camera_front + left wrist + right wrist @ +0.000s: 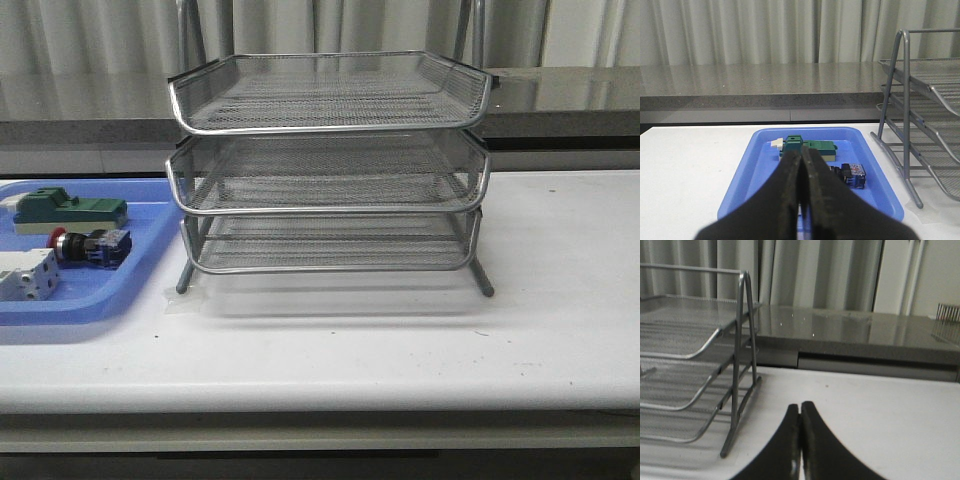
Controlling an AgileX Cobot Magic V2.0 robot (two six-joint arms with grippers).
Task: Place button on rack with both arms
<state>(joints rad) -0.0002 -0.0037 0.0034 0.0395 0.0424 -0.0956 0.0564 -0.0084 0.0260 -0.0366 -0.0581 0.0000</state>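
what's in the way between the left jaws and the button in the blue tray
Nothing visible blocks it. The button lies on its side in the blue tray, open from above. The green block sits behind it and the white-grey part in front, both close. The left gripper is shut, so it must open first.

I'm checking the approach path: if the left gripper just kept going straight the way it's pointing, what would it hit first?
Probably the blue tray, with the green block straight ahead of the closed left gripper. The button lies slightly off that line; depth is unclear.

Front view faces the rack (328, 165); wrist views flank it.
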